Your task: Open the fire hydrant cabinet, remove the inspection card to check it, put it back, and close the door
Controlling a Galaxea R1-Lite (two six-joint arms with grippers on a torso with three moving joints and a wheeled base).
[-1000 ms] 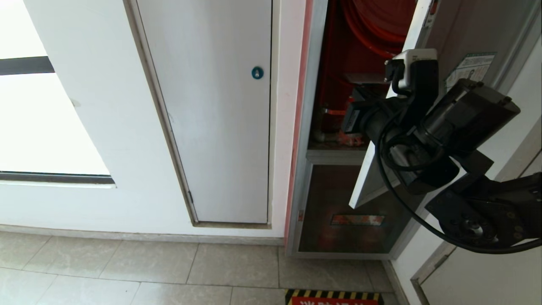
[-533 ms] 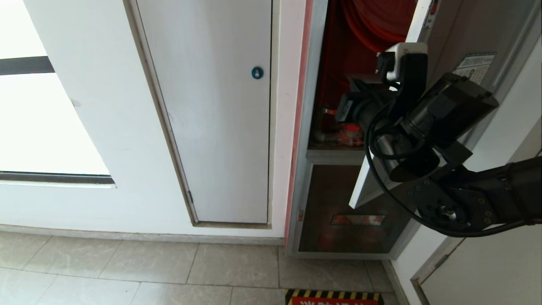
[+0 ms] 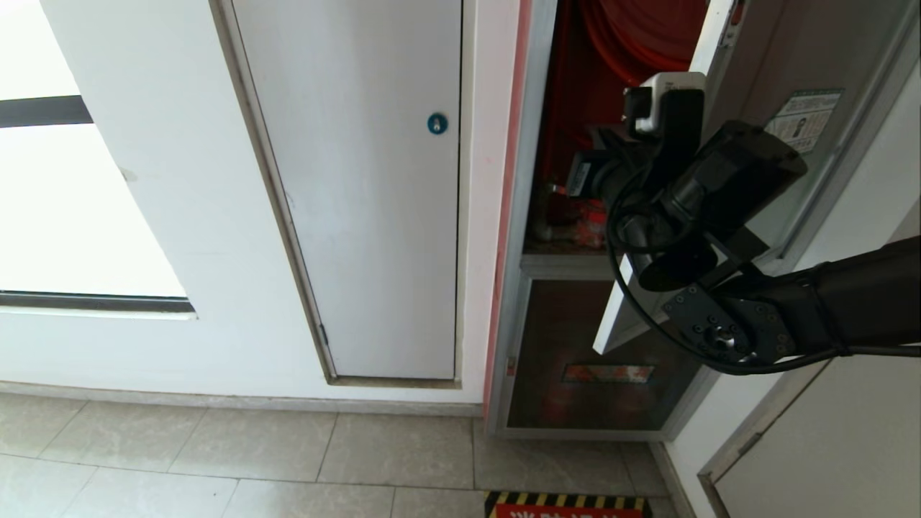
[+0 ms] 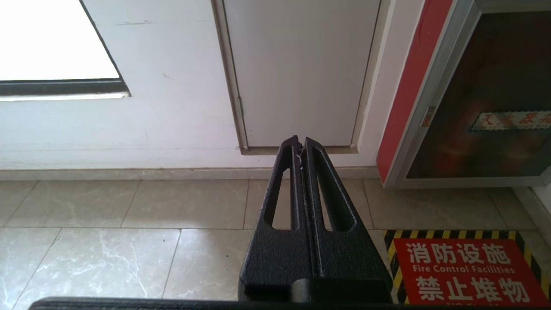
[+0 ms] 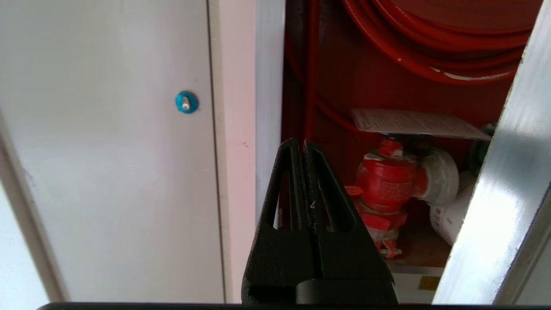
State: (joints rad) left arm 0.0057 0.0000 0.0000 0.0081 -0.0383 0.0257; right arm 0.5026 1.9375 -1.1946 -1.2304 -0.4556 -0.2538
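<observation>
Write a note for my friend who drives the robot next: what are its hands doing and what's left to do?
Right gripper: shut, empty, at the open cabinet's mouth.
Left gripper: shut, empty, parked low over the floor tiles.
Fire hydrant cabinet: its door is swung open.
Inspection card: inside, lying above the red valve, untouched.
Done: door opened.
Left: take the card out, check it, put it back, close the door.
</observation>
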